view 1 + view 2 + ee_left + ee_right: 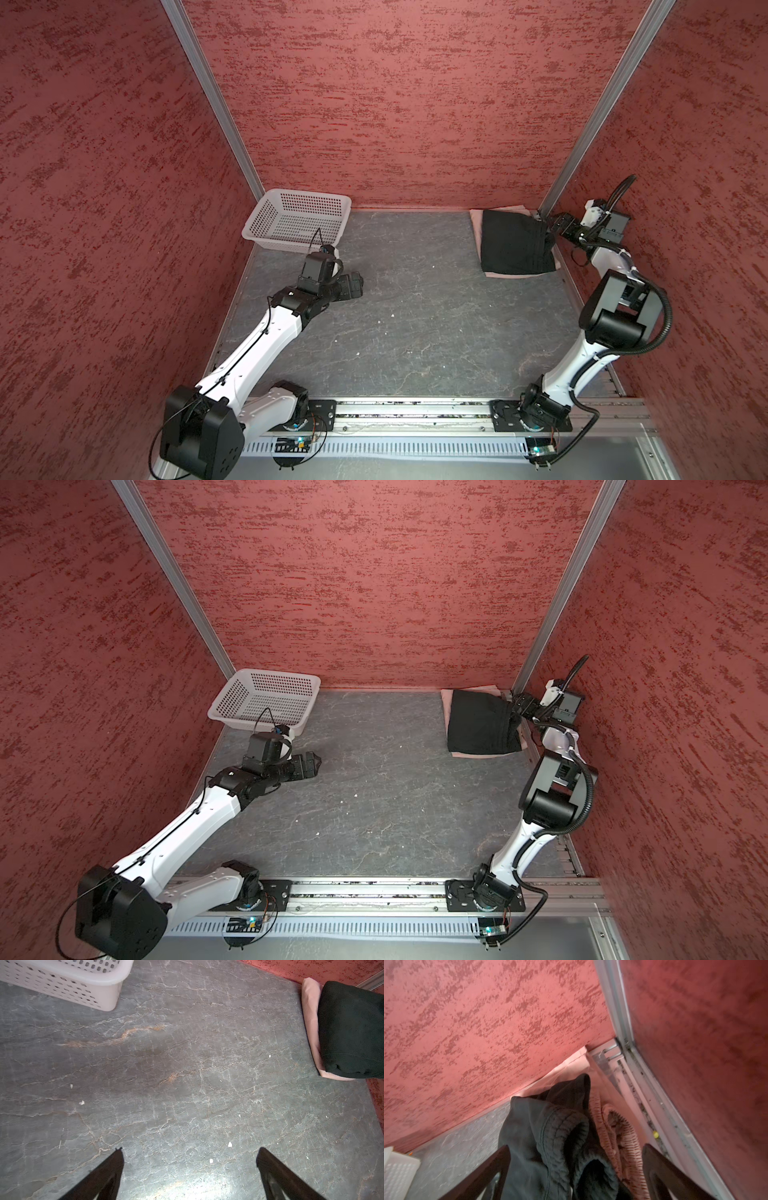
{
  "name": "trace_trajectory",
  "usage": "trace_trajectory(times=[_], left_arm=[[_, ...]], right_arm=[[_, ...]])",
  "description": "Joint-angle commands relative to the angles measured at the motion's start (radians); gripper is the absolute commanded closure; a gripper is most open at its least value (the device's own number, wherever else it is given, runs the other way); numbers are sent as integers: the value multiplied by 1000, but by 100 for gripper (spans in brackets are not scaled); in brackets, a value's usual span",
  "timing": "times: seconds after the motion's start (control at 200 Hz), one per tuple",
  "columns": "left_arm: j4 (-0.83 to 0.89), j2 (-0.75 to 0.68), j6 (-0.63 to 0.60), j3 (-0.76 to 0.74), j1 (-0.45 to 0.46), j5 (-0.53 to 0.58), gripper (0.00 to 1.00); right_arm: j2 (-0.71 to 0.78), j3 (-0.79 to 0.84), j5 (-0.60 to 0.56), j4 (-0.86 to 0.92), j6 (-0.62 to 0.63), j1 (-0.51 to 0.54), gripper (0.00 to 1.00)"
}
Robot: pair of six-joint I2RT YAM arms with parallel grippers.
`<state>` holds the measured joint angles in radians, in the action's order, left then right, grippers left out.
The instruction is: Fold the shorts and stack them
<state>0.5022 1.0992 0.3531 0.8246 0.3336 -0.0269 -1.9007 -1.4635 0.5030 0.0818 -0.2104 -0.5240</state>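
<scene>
Mottled red walls [395, 104], grey marbled tabletop [415, 324], aluminium corner posts [215, 104]

The left gripper [190, 1150] hangs over a grey, veined table [187, 1064], its two dark fingers [108, 1169] spread wide with nothing between them. Small white crumbs [229, 1144] lie scattered on the bare surface near the fingertips and further out. Well beyond the fingers, to one side, stands a corner of a white perforated basket [83, 987]. Far across from it, folded black shorts [351, 1028] lie on top of pink shorts [310, 1022], whose edge shows along two sides, close to a red wall [311, 968].
</scene>
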Motion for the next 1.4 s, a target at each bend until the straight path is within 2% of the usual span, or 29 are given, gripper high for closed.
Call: trace_trajectory(times=[0.0, 0.085, 0.155, 0.311, 0.411, 0.441, 0.516, 0.611, 0.701, 0.766, 0.842, 0.872, 0.942, 1.012, 1.047, 1.112, 1.172, 1.222, 1.272, 1.307, 1.348, 1.398], left_arm=[[-20, -47, -19, -37, -10, 85, 1], [-64, -96, -17, -71, -16, 164, 1], [-140, -134, -26, -118, -18, 276, 1], [-445, -159, -89, -281, -41, 548, 0], [-763, -98, -215, -404, -62, 642, 1], [-724, -83, -207, -382, -73, 643, 0], [-861, -24, -318, -396, -83, 656, 1], [-1049, 55, -420, -451, -118, 580, 1], [-1094, 115, -380, -486, -206, 439, 1], [-1144, 142, -379, -496, -258, 354, 1], [-1306, 171, -413, -538, -308, 198, 1], [-1298, 189, -392, -528, -338, 136, 1], [-1232, 206, -381, -486, -363, 77, 1], [-1228, 231, -352, -463, -380, 38, 1], [-1306, 259, -322, -478, -393, 1, 1], [-1423, 346, -349, -501, -395, -79, 0], [-1525, 448, -376, -494, -378, -87, 1], [-1370, 414, -387, -449, -364, -64, 1], [-1430, 444, -380, -451, -363, -33, 1], [-1362, 426, -367, -437, -369, -34, 1], [-1416, 440, -366, -448, -372, -39, 1], [-1370, 428, -362, -438, -373, -39, 1]], right_arm=[[116, 85, -71, -84, -4, 37, 1], [260, 262, -92, -165, -14, 71, 1], [401, 433, -116, -258, -39, 108, 1], [708, 815, -274, -507, -55, 240, 1], [779, 984, -388, -619, -32, 281, 1], [776, 1022, -397, -652, -30, 287, 1], [740, 1090, -418, -731, -3, 313, 1], [658, 1154, -444, -870, 50, 354, 1], [565, 1189, -485, -1034, 88, 385, 1], [550, 1174, -519, -1030, 107, 413, 1], [511, 1198, -565, -1109, 142, 438, 1], [463, 1230, -550, -1210, 147, 439, 1], [330, 1250, -471, -1407, 186, 448, 1], [381, 1180, -487, -1193, 187, 455, 1], [350, 1174, -482, -1223, 185, 454, 1], [372, 1193, -467, -1224, 195, 455, 1], [363, 1198, -439, -1256, 207, 454, 1], [365, 1196, -438, -1244, 206, 455, 1], [363, 1188, -437, -1236, 205, 455, 1], [365, 1188, -439, -1231, 205, 455, 1], [364, 1192, -445, -1241, 206, 455, 1], [364, 1191, -445, -1240, 206, 454, 1]])
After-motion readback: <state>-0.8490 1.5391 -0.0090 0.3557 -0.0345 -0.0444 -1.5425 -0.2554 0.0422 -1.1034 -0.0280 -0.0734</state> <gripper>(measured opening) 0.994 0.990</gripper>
